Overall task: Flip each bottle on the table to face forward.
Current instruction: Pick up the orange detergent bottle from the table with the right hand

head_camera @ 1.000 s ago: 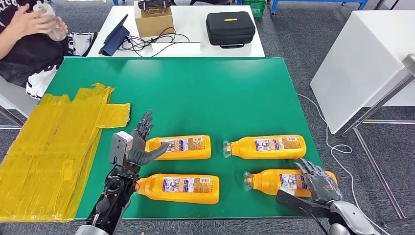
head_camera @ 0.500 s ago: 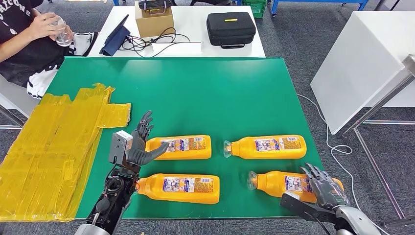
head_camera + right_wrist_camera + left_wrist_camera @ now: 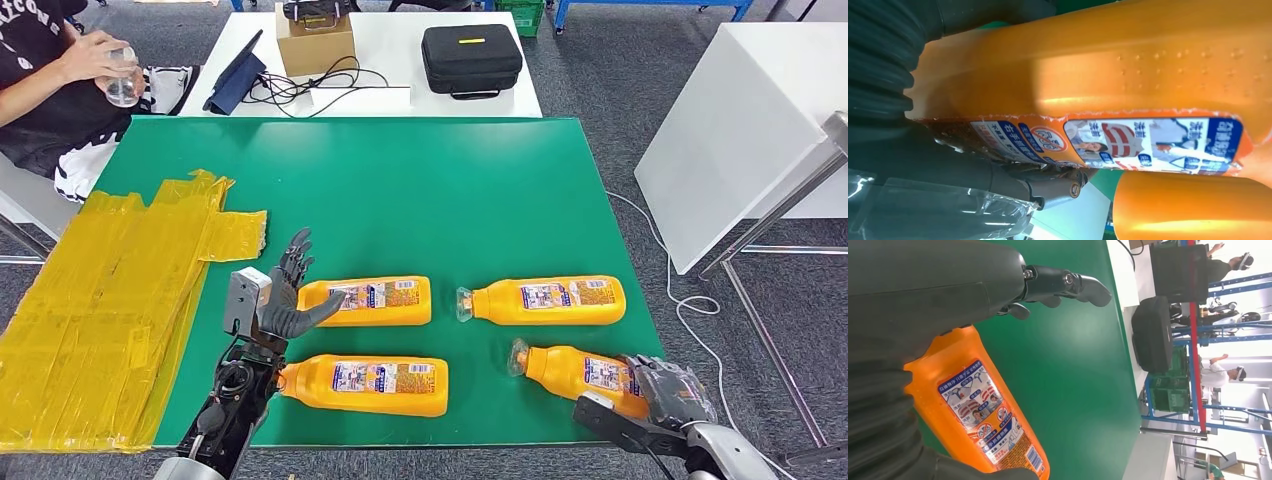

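Bottles, four in number and orange, lie on their sides on the green table (image 3: 450,190) in two rows. Nearest the robot, the front-right bottle (image 3: 575,372) is gripped at its base by the right hand (image 3: 672,392); its long axis runs across the table, tilted slightly, cap toward the robot's left. The front-left bottle (image 3: 365,384) lies beside it, well apart, axis likewise crosswise. The left hand (image 3: 285,300), fingers spread and holding nothing, hovers at the cap end of the rear-left bottle (image 3: 370,301). The rear-right bottle (image 3: 545,299) lies free, cap pointing left. All four show small-print labels upward, so judging from this, no flip appears complete; four remain. Farther off, a person (image 3: 50,90) sits holding a clear container.
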You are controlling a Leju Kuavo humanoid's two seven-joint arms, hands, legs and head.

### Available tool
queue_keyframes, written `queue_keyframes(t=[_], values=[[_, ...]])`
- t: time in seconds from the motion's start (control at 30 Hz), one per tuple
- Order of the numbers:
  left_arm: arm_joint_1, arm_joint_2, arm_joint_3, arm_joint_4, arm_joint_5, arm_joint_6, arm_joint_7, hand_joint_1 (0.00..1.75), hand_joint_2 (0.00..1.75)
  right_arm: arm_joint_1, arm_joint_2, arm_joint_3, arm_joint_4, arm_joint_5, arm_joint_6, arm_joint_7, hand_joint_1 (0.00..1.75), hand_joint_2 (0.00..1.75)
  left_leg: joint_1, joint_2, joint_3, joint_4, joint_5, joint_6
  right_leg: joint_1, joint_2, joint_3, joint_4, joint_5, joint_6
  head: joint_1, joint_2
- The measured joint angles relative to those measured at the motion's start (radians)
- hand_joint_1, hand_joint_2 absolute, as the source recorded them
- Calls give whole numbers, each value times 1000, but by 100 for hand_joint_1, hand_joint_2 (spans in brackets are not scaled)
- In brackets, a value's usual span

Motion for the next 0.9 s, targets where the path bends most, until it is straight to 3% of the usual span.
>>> queue_keyframes(t=[0.47,0.67,0.9], values=[[1,1,0,5,1,3,0,0,175,1,18,0,0,22,-34,-12,175,175,0,0,0,0,0,0,0,0,0,0,0,0,0,0],[4,0,0,5,0,8,0,0,175,-25,63,1,3,-48,-174,-108,175,175,0,0,-1,0,0,0,0,0,-1,0,0,0,0,0],[3,-1,0,8,-4,1,-17,0,175,-34,130,9,-34,-211,-235,-289,175,175,0,0,-1,0,1,0,0,0,-1,1,0,0,0,0]])
